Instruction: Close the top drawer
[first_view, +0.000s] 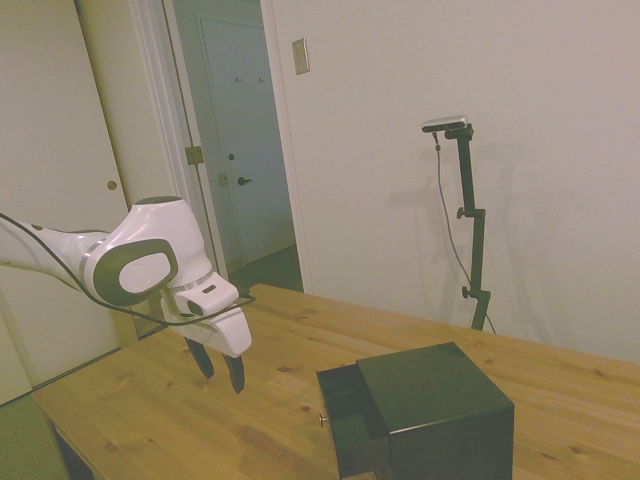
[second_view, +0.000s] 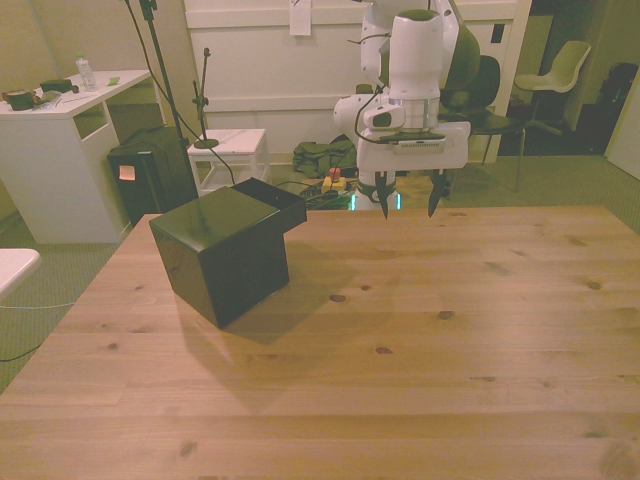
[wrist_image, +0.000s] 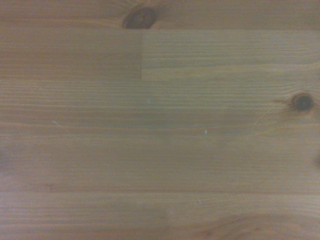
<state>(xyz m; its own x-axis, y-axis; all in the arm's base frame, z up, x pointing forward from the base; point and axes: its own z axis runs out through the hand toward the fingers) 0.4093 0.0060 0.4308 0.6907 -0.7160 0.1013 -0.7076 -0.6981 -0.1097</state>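
Observation:
A small black cabinet (first_view: 435, 405) (second_view: 222, 250) stands on the wooden table (first_view: 200, 420) (second_view: 420, 330). Its top drawer (first_view: 345, 392) (second_view: 275, 197) is pulled partway out, and a tiny pale knob (first_view: 323, 419) shows on the drawer front in the side view. My gripper (first_view: 222, 368) (second_view: 407, 199) hangs open above the table, empty, fingers pointing down. It is well apart from the drawer: to the left of it in the side view, toward the front view's right of the cabinet. The wrist view shows only bare table boards (wrist_image: 160, 125) with dark knots.
The cabinet's lower section is shut. Beyond the table there are a white desk (second_view: 60, 130), a black bin (second_view: 145, 180), a white stool (second_view: 230, 150) and chairs (second_view: 560, 70). An open doorway (first_view: 235, 150) lies behind the arm.

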